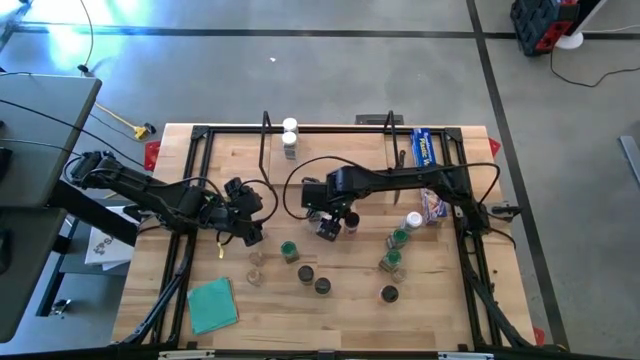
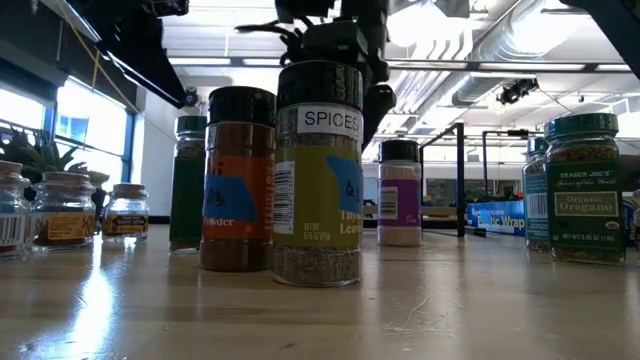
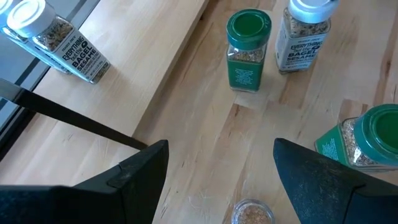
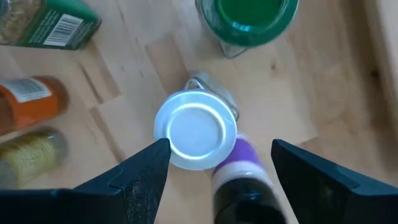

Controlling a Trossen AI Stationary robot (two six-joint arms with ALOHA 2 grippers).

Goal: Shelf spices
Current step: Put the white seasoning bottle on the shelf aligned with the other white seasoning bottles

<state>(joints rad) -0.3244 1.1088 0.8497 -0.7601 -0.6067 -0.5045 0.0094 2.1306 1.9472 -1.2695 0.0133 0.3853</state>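
Several spice jars stand upright on the table: green-lidded ones (image 1: 289, 250) (image 1: 400, 238), black-lidded ones (image 1: 305, 272) and small tan ones (image 1: 256, 258). Two white-lidded jars (image 1: 290, 132) stand on the light-wood shelf (image 1: 340, 138) at the far edge. My right gripper (image 4: 214, 162) hangs open and points down over a white-lidded jar (image 4: 196, 130) and a purple-labelled, black-lidded jar (image 4: 239, 186). It touches neither. My left gripper (image 3: 214, 168) is open at mid-left (image 1: 245, 225), tilted down over bare wood. A green-lidded jar (image 3: 247, 50) stands ahead of it.
A blue wrap box (image 1: 425, 148) lies at the shelf's right end. A teal cloth (image 1: 212, 305) lies near the front left corner. In the low view, a black-lidded jar marked SPICES (image 2: 318, 170) and a brown one (image 2: 238, 180) stand close together.
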